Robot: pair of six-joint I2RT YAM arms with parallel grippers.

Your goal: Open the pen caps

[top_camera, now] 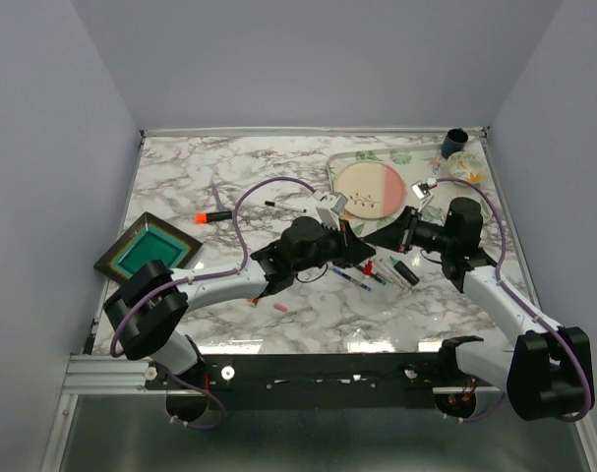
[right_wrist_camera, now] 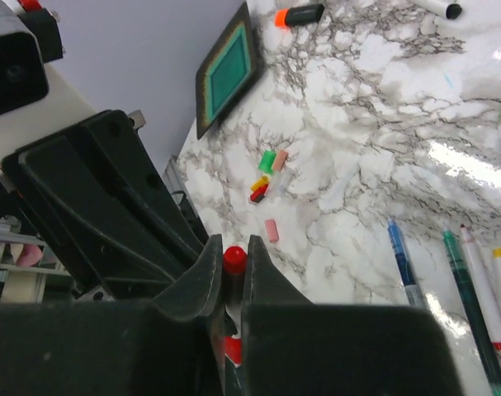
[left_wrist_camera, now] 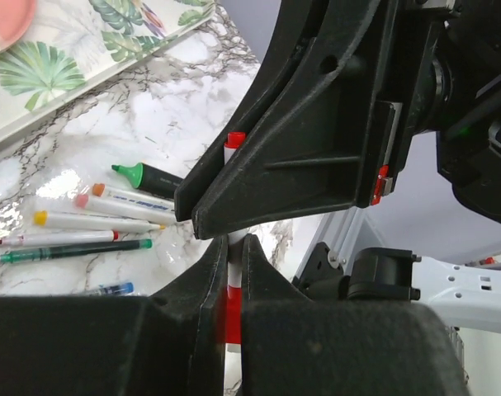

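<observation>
The left claw (left_wrist_camera: 233,244) is clenching the red cap of a slim white pen (left_wrist_camera: 233,313) above the marble table (top_camera: 229,167), the right claw (right_wrist_camera: 232,246) is gripping its white body, the cap not yet off; several coloured caps (right_wrist_camera: 267,169) are lying loose, other pens (left_wrist_camera: 85,221) seemingly awaiting uncapping.
</observation>
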